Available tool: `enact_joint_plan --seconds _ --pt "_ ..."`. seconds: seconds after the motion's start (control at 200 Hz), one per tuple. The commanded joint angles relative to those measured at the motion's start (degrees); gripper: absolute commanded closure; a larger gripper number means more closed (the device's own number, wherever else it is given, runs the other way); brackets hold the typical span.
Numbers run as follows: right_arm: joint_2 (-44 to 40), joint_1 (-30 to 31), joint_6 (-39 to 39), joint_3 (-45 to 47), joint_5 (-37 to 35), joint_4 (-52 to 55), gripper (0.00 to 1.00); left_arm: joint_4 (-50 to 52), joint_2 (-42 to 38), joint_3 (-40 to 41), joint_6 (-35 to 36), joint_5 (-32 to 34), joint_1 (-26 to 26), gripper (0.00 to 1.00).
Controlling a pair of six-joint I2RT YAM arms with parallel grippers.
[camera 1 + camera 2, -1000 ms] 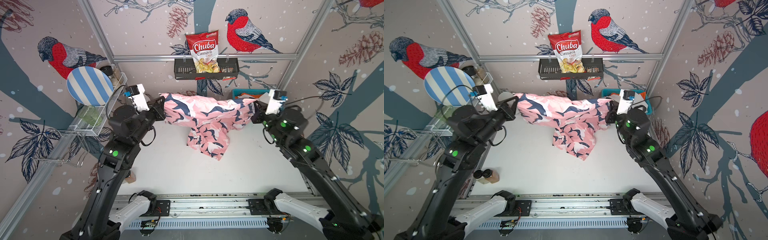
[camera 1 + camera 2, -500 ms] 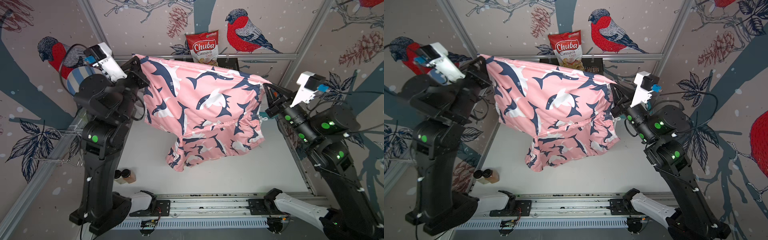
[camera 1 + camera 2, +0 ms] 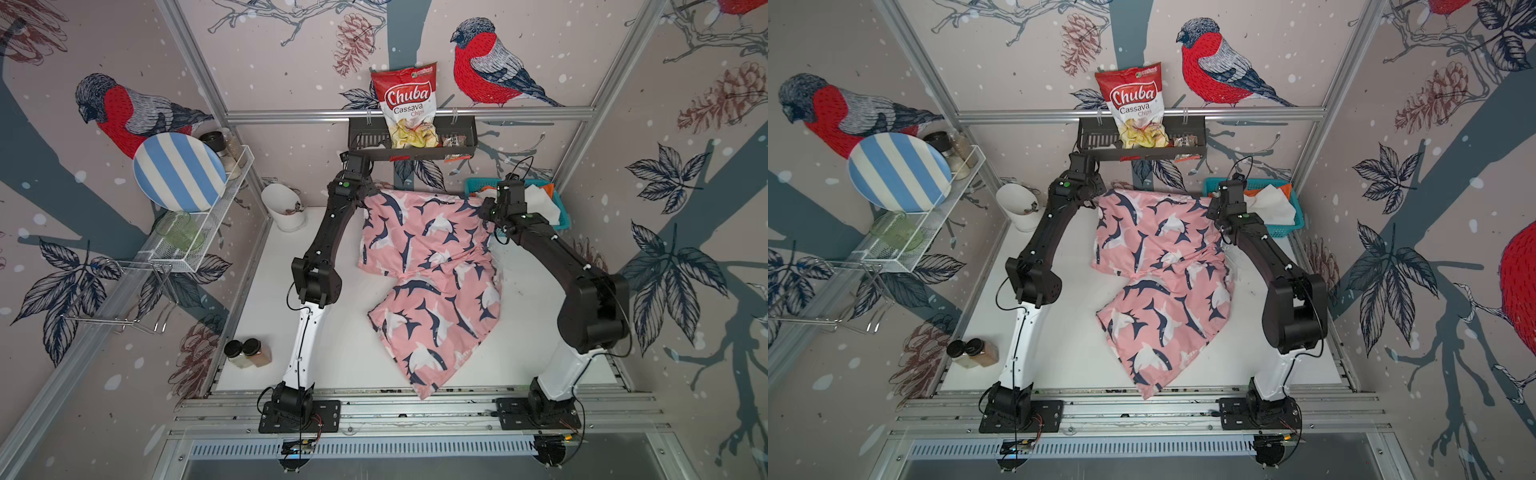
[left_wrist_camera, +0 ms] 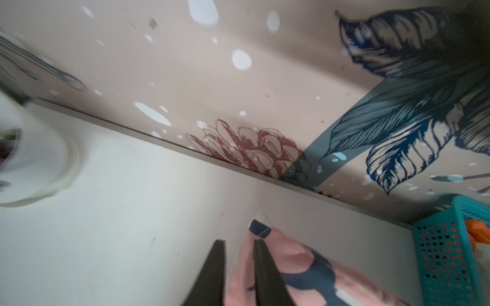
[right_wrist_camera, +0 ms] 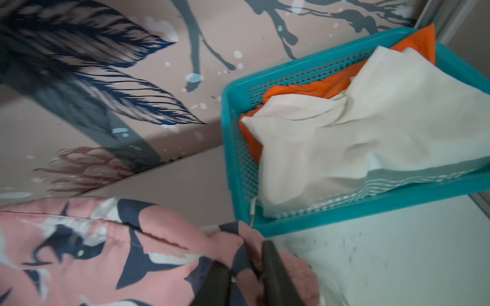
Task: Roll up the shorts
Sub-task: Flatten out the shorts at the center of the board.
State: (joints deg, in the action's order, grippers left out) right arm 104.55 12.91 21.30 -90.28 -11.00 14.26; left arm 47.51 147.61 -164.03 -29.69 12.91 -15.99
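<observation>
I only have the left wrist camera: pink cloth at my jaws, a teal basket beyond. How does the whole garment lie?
Observer: The pink shorts lie spread on the table, side edge toward the back wall, one leg reaching the front rail.
Operator: What fills the basket?
Observer: White shorts piled over orange shorts.
Operator: The right gripper?
Observer: At the side edge's other corner, jaws apart, cloth between them.

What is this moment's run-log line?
pink cloth shorts with navy-and-white sharks: spread unrolled on white table | left gripper: open at far corner | right gripper: open, cloth between jaws | roll: not started
</observation>
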Motion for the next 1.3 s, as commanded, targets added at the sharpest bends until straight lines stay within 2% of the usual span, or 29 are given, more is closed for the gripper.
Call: enact_joint_plan --seconds 0.0,0.095,0.145,0.205,0.305,0.43,0.51,0.66,0.825,1.045,1.171,1.296 --pt "1.23 -0.19 1.27 -2.78 -0.9 4.12 0.44 7.97 -8.84 2.59 2.19 -7.22 -0.13 0.45" --pt "-1.47 -0.09 -1.05 0.28 1.42 4.5 0.39 -0.82 -23.36 30.34 4.04 -10.77 -1.51 0.44" --pt "-3.02 -0.03 -1.97 2.17 3.19 5.19 0.39 -6.18 -31.19 45.03 3.96 -9.55 -2.96 0.43" --pt "-4.85 0.41 -3.58 4.72 6.29 5.83 0.39 -10.73 -39.01 58.51 2.85 -9.63 -4.56 0.42" --pt "-7.49 1.85 -5.62 9.36 10.64 7.06 0.39 -14.54 -48.29 74.93 0.37 -11.08 -7.63 0.41" --pt "-10.68 3.98 -6.25 15.87 12.09 6.73 0.39 -21.43 -55.15 88.31 -4.25 -16.36 -13.67 0.45" --pt "-12.14 5.0 -5.71 19.39 12.03 5.85 0.39 -26.84 -55.4 92.92 -7.58 -19.37 -19.12 0.45" --pt "-13.24 4.0 -4.16 24.11 12.37 4.33 0.39 -33.84 -48.97 95.6 -11.99 -22.51 -26.37 0.45" --pt "-14.57 1.99 -3.5 27.44 11.27 3.98 0.4 -35.41 -43.98 99.67 -12.97 -20.56 -27.25 0.44" --pt "-15.84 -1.59 -2.41 30.59 12.06 3.99 0.4 -40.34 -41.72 110.36 -10.91 -20.74 -19.58 0.44" --pt "-17.25 -3.68 -1.95 33.64 15.6 2.71 0.4 -40.58 -42.49 112.76 -7.17 -21.48 -11.34 0.44" --pt "-18.43 -5.12 -1.5 36.63 19.06 1.51 0.4 -38.59 -42.06 111.36 -2.98 -21.83 -3.31 0.44"
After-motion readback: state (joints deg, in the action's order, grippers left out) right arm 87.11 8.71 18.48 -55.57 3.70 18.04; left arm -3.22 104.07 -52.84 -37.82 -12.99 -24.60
